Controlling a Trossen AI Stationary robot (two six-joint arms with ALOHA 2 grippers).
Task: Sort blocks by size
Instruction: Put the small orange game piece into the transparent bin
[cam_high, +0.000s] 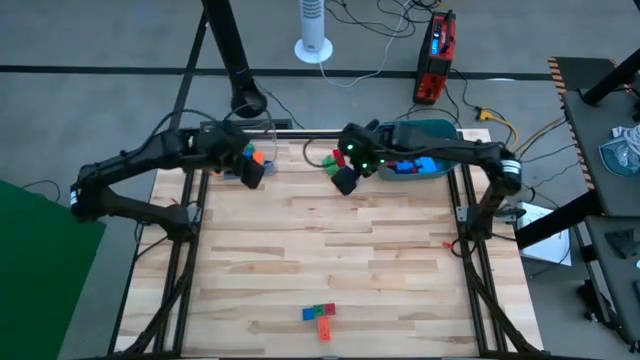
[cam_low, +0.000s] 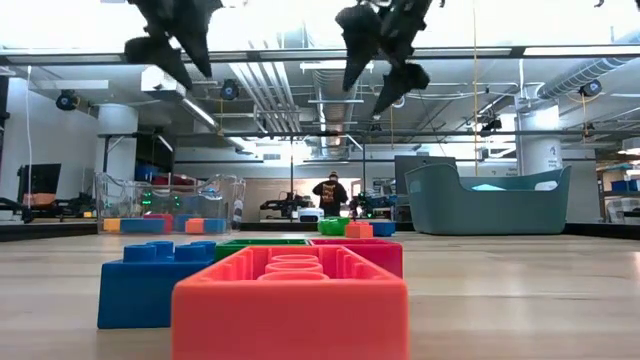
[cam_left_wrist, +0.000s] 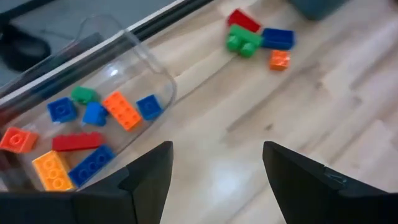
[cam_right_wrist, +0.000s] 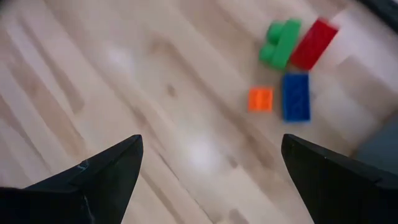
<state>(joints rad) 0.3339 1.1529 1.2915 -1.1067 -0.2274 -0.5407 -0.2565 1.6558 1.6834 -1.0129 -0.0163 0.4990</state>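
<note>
High view: left gripper (cam_high: 252, 172) and right gripper (cam_high: 345, 180) hovering near the desk's (cam_high: 330, 255) far edge, a few blocks (cam_high: 320, 318) by the near edge.

Left wrist: fingers spread, empty, clear box (cam_left_wrist: 93, 124) holding bricks.

Right wrist: spread wide too, nothing held.

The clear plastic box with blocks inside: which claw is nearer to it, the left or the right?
Left. The left claw hangs open right at the clear plastic box, over its edge. The right claw, also open, hangs farther along the table's back edge, beside the teal tub.
</note>
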